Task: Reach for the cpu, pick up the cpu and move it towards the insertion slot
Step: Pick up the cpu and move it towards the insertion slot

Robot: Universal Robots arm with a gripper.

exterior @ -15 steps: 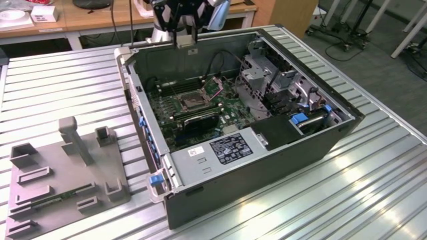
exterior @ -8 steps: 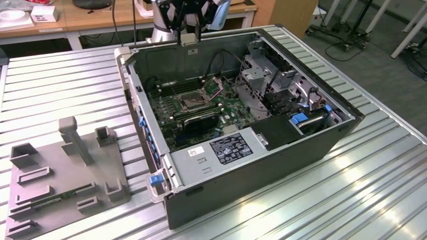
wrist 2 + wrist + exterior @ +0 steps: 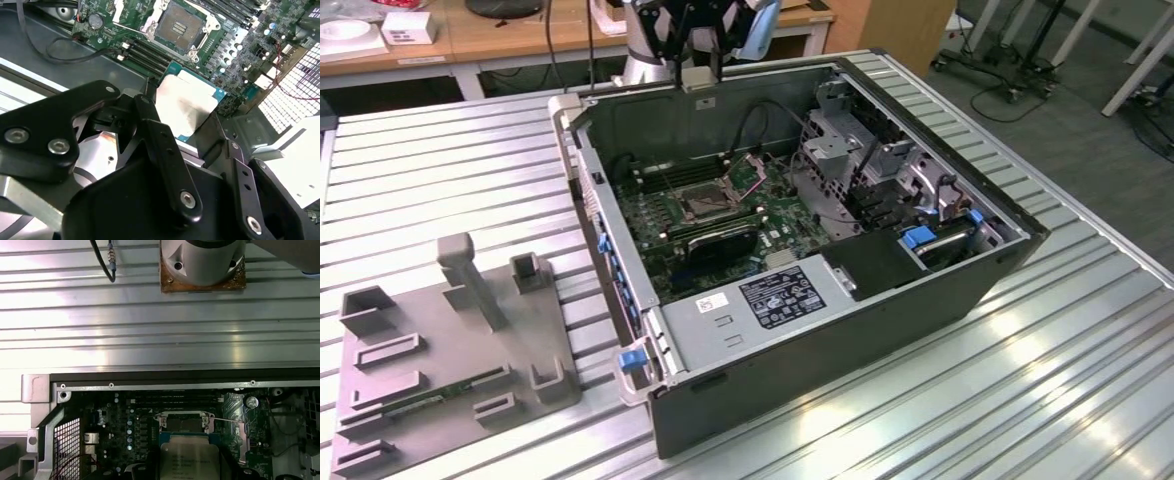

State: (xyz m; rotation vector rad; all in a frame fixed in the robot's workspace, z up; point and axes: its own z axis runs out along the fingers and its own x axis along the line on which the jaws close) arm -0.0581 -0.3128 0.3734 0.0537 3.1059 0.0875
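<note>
My gripper [image 3: 700,55] hangs over the far wall of the open computer case [image 3: 881,300] and is shut on the cpu [image 3: 700,78], a small pale square chip. In the second wrist view the cpu [image 3: 186,102] sits tilted between the two black fingers [image 3: 150,115], its silver top facing the camera. The insertion slot [image 3: 698,203] is a dark square socket with a shiny frame on the green board, down inside the case. In both wrist views the insertion slot [image 3: 180,26] [image 3: 182,423] lies just beyond the held cpu [image 3: 189,460], with a gap between them only in the second.
A grey plastic tray [image 3: 454,340] holding a green memory stick [image 3: 447,390] lies on the ribbed metal table [image 3: 1067,380] at the exterior view's left. Inside the case are black memory slots [image 3: 150,55], a drive cage [image 3: 854,160] and loose cables [image 3: 754,125]. The arm's base [image 3: 202,262] stands beyond the case.
</note>
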